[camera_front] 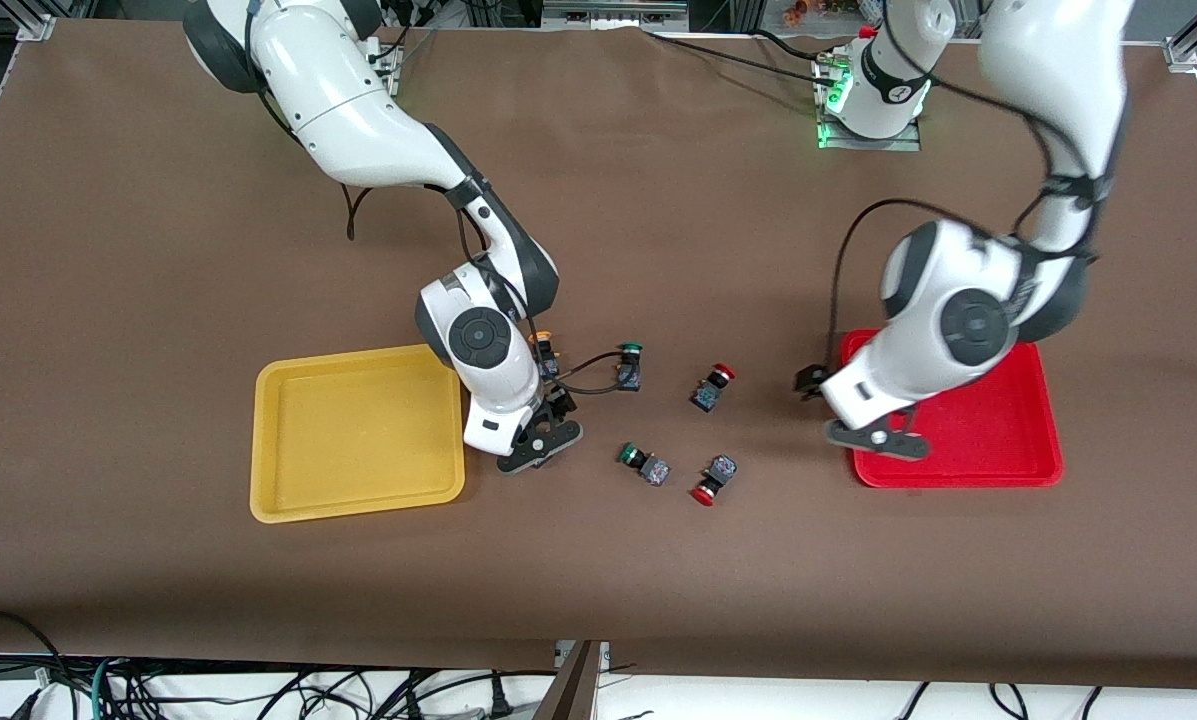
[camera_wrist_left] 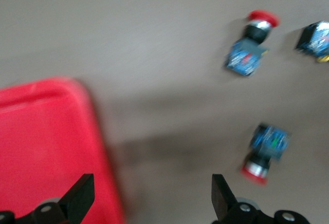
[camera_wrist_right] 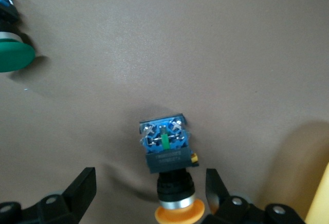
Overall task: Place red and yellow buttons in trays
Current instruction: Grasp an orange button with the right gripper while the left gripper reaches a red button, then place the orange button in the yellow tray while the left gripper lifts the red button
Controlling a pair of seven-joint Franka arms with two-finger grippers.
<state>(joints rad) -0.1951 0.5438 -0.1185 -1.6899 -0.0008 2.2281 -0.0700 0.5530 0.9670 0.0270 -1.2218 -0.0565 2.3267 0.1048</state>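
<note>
A yellow-capped button lies on the table beside the yellow tray. My right gripper is low over it and open. In the right wrist view the button lies between the open fingers, apart from both. The second yellow button is out of view. Two red-capped buttons lie mid-table and also show in the left wrist view. My left gripper is open and empty over the edge of the red tray.
Two green-capped buttons lie among the others; one green cap shows in the right wrist view. A black cable loops near the right gripper. The brown table stretches wide around the trays.
</note>
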